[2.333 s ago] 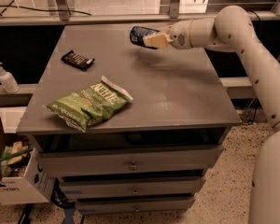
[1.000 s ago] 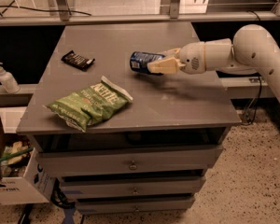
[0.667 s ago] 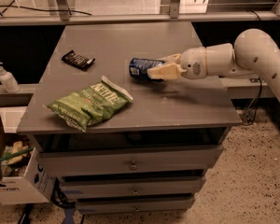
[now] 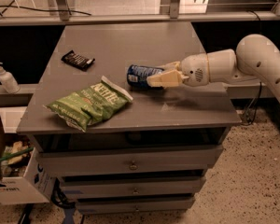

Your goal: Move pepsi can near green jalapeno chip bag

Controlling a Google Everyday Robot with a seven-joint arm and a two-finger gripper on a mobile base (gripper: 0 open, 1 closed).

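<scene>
The blue pepsi can [image 4: 139, 75] lies on its side, held low over the grey table [image 4: 130, 45] just right of the green jalapeno chip bag [image 4: 90, 105]. My gripper [image 4: 158, 77] reaches in from the right and is shut on the pepsi can, its cream fingers [image 4: 164, 80] on either side of it. The crinkled green bag rests flat near the table's front left edge, its white torn top pointing toward the can. A small gap separates can and bag.
A small flat black packet [image 4: 77, 60] lies at the table's left rear. A soap pump bottle [image 4: 6, 78] stands on a ledge to the left. A cardboard box [image 4: 14, 181] sits on the floor at the lower left. Drawers [image 4: 133, 164] sit under the tabletop.
My arm has carried the can from the table's far right rear down and leftward toward the chip bag. The bag and black packet have not moved.
</scene>
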